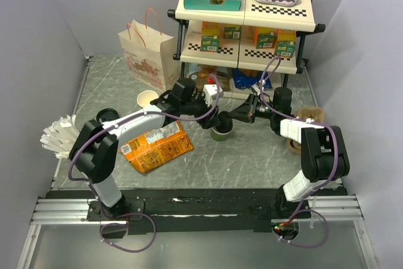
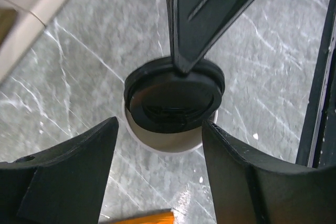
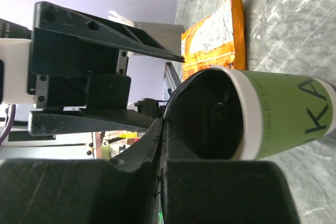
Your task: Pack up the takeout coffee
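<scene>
While left jaws straddle the green cup (image 3: 283, 119), apart, right jaws clamped on its tilted black lid (image 2: 173, 100)

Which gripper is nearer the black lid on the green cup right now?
Right. The right gripper is shut on the black lid at its rim; the left gripper hovers open over the green cup, a finger either side, seemingly clear of the lid.
</scene>
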